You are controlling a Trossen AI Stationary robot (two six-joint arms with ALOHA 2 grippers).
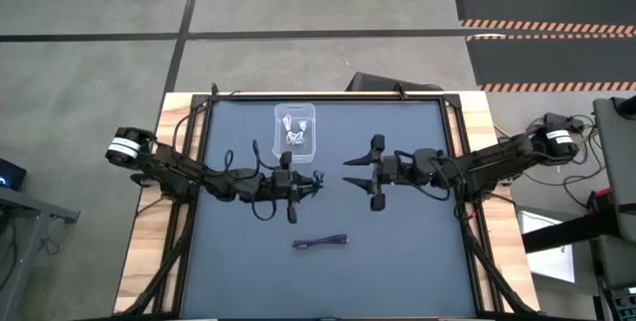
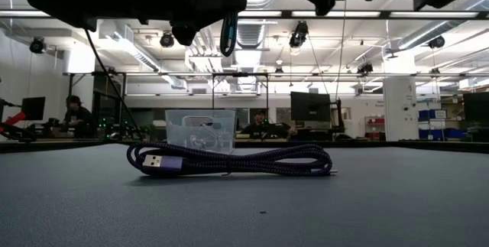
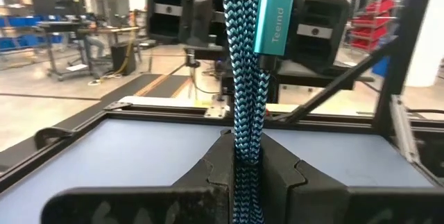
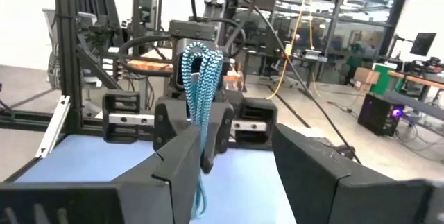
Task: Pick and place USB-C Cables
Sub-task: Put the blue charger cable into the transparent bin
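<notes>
The teal-green braided cable (image 3: pixel 244 78) is in my left gripper (image 3: pixel 246 175), which is shut on it above the table's middle (image 1: pixel 306 182). My right gripper (image 1: pixel 358 172) faces it from the table's right, open, its fingers (image 4: pixel 177 161) apart and touching nothing. The dark purple cable (image 1: pixel 320 242) lies coiled flat on the mat nearer the near edge (image 2: pixel 229 159). The clear bin (image 1: pixel 280 112) stands near the far edge, and white cables (image 1: pixel 295 132) lie inside it. My left gripper pinches the teal-green cable's bundled strands (image 3: pixel 246 151) between its two fingers, which lie level, point toward the table's right and cross the bundle. The bundle is lifted clear. Its looped end (image 4: pixel 199 57) rises above the fingers, its teal plug (image 3: pixel 270 23) shows there too, and a tail hangs below (image 4: pixel 201 196).
Black frame rails (image 1: pixel 204 112) run around the dark mat, and black arm wires (image 1: pixel 260 202) loop beside my left gripper. Open mat lies between the purple cable and the near edge. People sit at desks in the room beyond (image 2: pixel 76 113).
</notes>
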